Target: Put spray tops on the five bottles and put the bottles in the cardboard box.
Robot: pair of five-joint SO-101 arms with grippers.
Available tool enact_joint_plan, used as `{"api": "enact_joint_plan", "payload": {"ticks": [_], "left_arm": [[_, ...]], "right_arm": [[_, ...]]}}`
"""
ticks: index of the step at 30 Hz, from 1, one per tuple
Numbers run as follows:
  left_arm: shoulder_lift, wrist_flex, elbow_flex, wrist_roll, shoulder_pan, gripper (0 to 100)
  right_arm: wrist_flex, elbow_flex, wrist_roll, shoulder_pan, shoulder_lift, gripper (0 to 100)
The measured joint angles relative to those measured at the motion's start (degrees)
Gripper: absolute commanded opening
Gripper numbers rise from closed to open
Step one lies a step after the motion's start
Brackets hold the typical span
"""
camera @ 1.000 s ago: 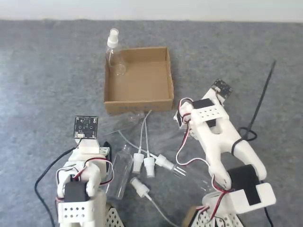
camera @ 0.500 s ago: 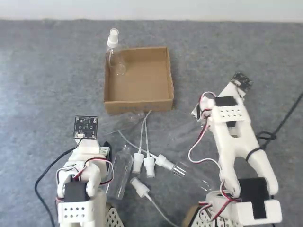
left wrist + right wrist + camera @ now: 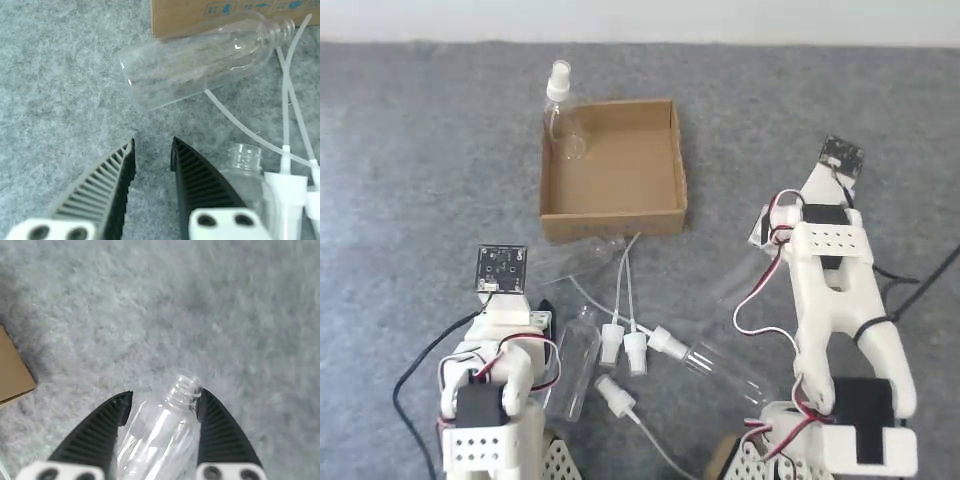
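Observation:
The cardboard box (image 3: 612, 212) sits at the table's middle back, and a bottle with a white spray top (image 3: 559, 108) stands at its far left corner. My right gripper (image 3: 164, 394) is shut on an uncapped clear bottle (image 3: 165, 427), to the right of the box; that bottle (image 3: 737, 283) shows faintly under the right arm. My left gripper (image 3: 152, 145) stands open over bare carpet. Beyond it an uncapped bottle (image 3: 195, 57) lies against the box front, and another bottle's neck (image 3: 245, 156) is beside one finger. Several loose spray tops (image 3: 636, 350) lie between the arms.
Another clear bottle (image 3: 728, 368) lies near the right arm's base, and one (image 3: 572, 362) lies beside the left arm. Long dip tubes (image 3: 622, 275) reach from the spray tops toward the box. Grey carpet lies open to the far right and far left.
The right arm has swung to the right, away from the box, with the clear bottle in its gripper. The left arm has not moved.

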Motion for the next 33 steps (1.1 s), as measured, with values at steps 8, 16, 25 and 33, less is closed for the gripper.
{"api": "enact_joint_plan", "payload": {"ticks": [8, 16, 25, 33], "left_arm": [[0.0, 0.0, 0.0, 0.0, 0.0, 11], [0.0, 0.0, 0.0, 0.0, 0.0, 11], [0.0, 0.0, 0.0, 0.0, 0.0, 11], [0.0, 0.0, 0.0, 0.0, 0.0, 11]], "right_arm": [[-5.1, 0.0, 10.9, -0.09, 0.0, 6.9], [-10.81, 0.0, 27.08, -0.26, 0.0, 6.9], [-11.08, 0.0, 44.22, -4.66, 0.0, 6.9], [-6.95, 0.0, 57.41, -10.73, 0.0, 7.1]]}}
